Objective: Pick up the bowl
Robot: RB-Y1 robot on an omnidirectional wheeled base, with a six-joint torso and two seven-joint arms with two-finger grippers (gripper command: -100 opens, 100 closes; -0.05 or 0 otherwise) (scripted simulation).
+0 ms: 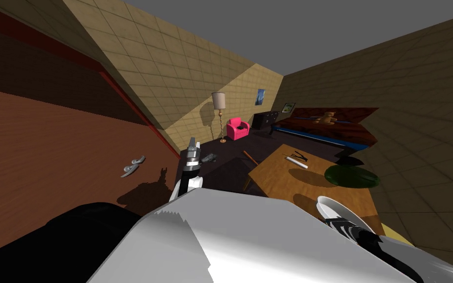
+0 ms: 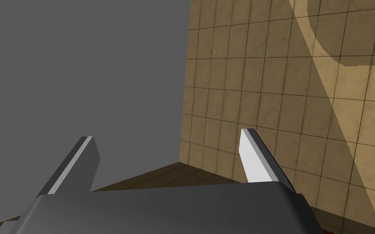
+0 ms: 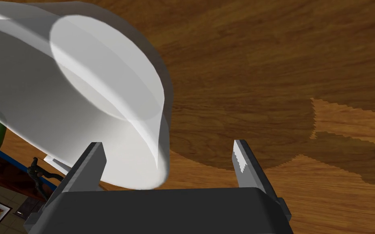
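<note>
Checking progress: bowl up yet? (A)

Not that I can tell. White bowl [image 1: 336,209] sits at the near edge of the wooden surface [image 1: 274,172], close in front of the robot. (B)

Right gripper? (A)

Right gripper [image 3: 166,144] is at the bowl, fingers spread, nothing pinched. The bowl's rim pokes into the gap, close by one finger. The other finger stands apart over bare wood. (B)

Left? (A)

Left gripper [image 2: 168,134] is raised off to the robot's left, away from the surface, also spread and holding nothing. (B)

So what's left? (A)

Reach looks done, I'd say. Closing on the rim and the lift are both to come. Whether the bite sits deep enough on the wall, can't tell. (B)
</note>
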